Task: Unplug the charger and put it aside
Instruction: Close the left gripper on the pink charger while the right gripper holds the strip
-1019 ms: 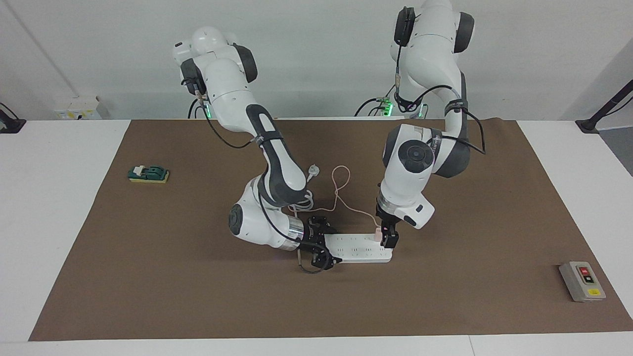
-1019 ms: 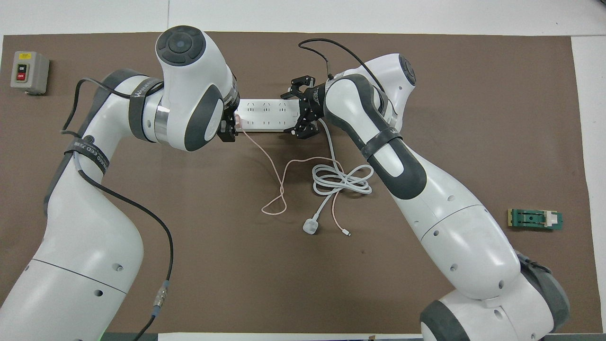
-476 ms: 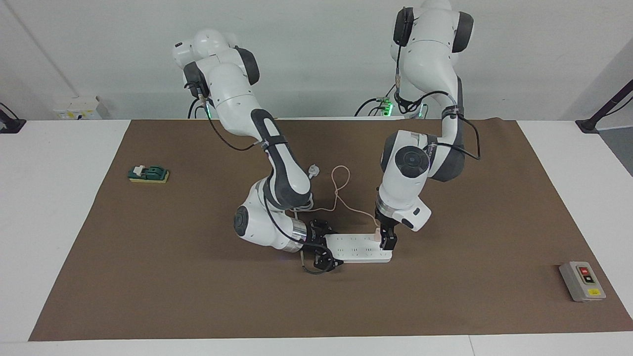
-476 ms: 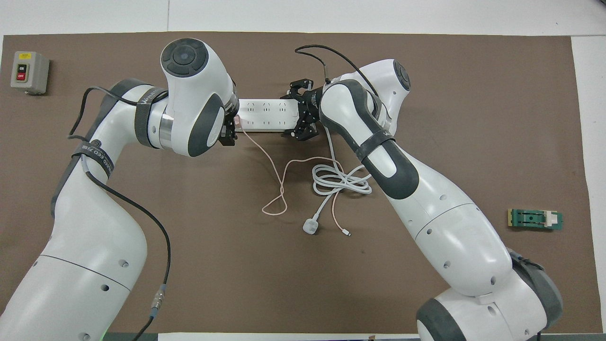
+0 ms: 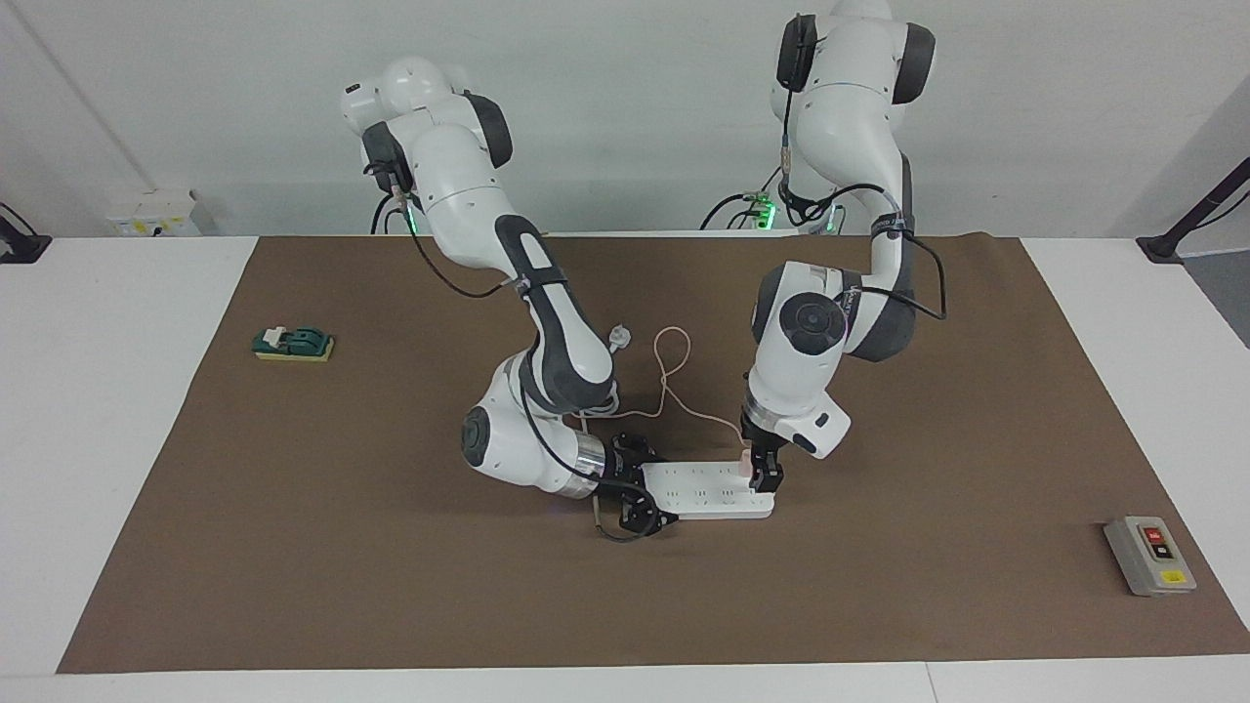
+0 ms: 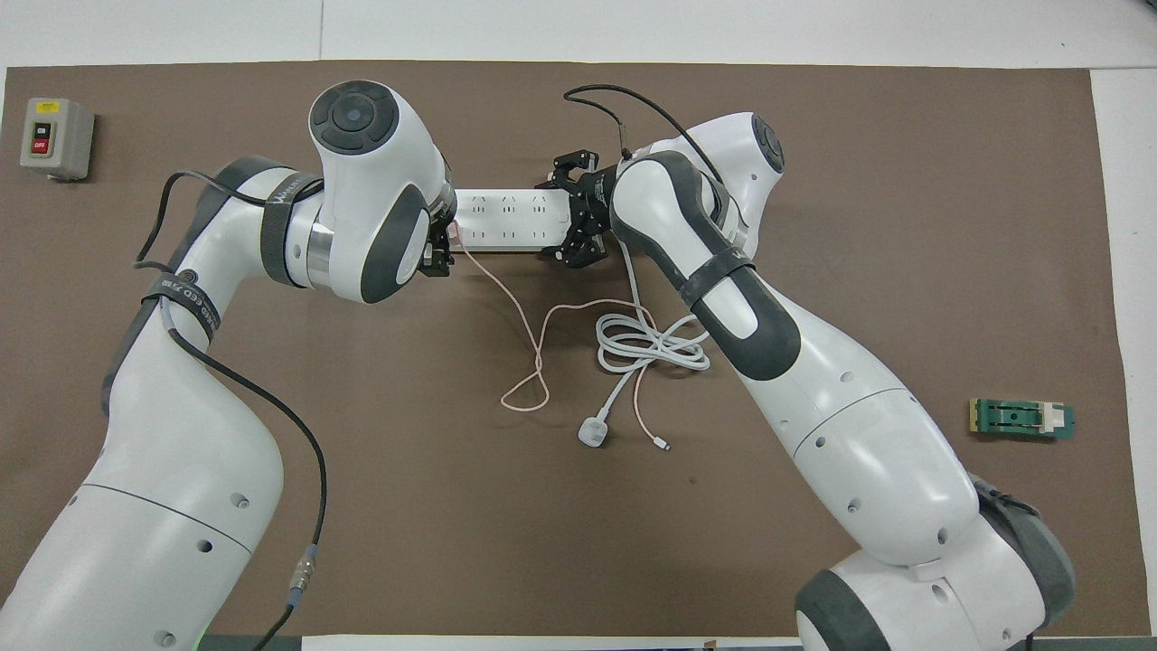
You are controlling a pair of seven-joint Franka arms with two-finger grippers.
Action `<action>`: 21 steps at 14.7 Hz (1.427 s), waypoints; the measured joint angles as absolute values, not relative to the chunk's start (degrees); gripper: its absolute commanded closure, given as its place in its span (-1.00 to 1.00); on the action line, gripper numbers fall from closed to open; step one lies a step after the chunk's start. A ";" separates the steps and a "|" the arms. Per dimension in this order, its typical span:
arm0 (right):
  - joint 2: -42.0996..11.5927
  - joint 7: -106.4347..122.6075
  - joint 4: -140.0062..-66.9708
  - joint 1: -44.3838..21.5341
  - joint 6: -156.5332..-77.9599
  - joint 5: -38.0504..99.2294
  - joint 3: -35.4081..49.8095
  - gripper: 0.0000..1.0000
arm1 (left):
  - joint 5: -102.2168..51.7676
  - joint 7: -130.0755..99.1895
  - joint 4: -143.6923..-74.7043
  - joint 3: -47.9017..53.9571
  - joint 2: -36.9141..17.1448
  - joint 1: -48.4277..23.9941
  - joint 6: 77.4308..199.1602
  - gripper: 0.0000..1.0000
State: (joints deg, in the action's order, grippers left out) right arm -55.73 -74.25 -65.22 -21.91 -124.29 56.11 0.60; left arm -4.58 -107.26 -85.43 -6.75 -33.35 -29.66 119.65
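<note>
Left end effector (image 5: 762,475): it is down at the charger (image 5: 747,465), on the end of the strip (image 5: 708,488) toward the left arm, in the lower centre of the facing view. You cannot tell from either view whether it has closed on the charger or only brackets it.
Right end effector (image 5: 635,485): it sits low at the strip's end toward the right arm, straddling that end. You cannot tell whether it is clamping the strip or only standing around it. It looks placed to brace the strip for the pull.
Charger: you can see it as a small pink block seated on the strip, flush with the top, so read it as plugged in.
Cable (image 5: 674,371): it runs from the charger toward the robots and lies slack in a loop on the surface (image 5: 391,586), above the strip in the facing view.
Done so far: both arms are in position, one at each end of the strip.
Left to do: confirm the grip on the charger, pull it up and out while the strip is held down, then carry it to bare surface and set it down.
Progress: early, by your own reading; nothing has come out of the strip.
</note>
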 measured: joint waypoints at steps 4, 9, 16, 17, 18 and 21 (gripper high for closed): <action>-55.72 -74.25 -65.25 -21.91 -124.34 56.11 0.61 0.16 | -3.15 -107.16 -85.86 -6.65 -33.29 -29.72 120.37 1.00; -55.72 -74.25 -65.27 -21.91 -124.41 56.12 0.63 0.15 | -2.77 -107.13 -85.84 -6.60 -33.25 -29.74 120.61 1.00; -55.71 -74.25 -65.27 -21.93 -124.43 56.11 0.63 0.12 | -2.59 -107.12 -85.74 -6.56 -33.25 -29.76 120.39 1.00; -55.71 -74.25 -65.27 -21.94 -124.43 56.11 0.63 0.12 | -2.57 -107.05 -85.56 -6.56 -33.27 -29.76 120.11 1.00; -55.71 -74.25 -65.28 -21.94 -124.43 56.11 0.63 0.11 | -2.51 -106.66 -85.08 -6.55 -33.39 -29.76 119.47 1.00; -55.69 -74.24 -65.30 -21.94 -124.43 56.11 0.63 0.09 | -2.38 -104.23 -82.69 -6.58 -34.43 -29.75 116.82 1.00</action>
State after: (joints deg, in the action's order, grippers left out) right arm -55.69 -74.24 -65.30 -21.94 -124.43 56.11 0.63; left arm -2.38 -104.23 -82.69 -6.58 -34.43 -29.75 116.82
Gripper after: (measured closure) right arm 0.044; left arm 0.692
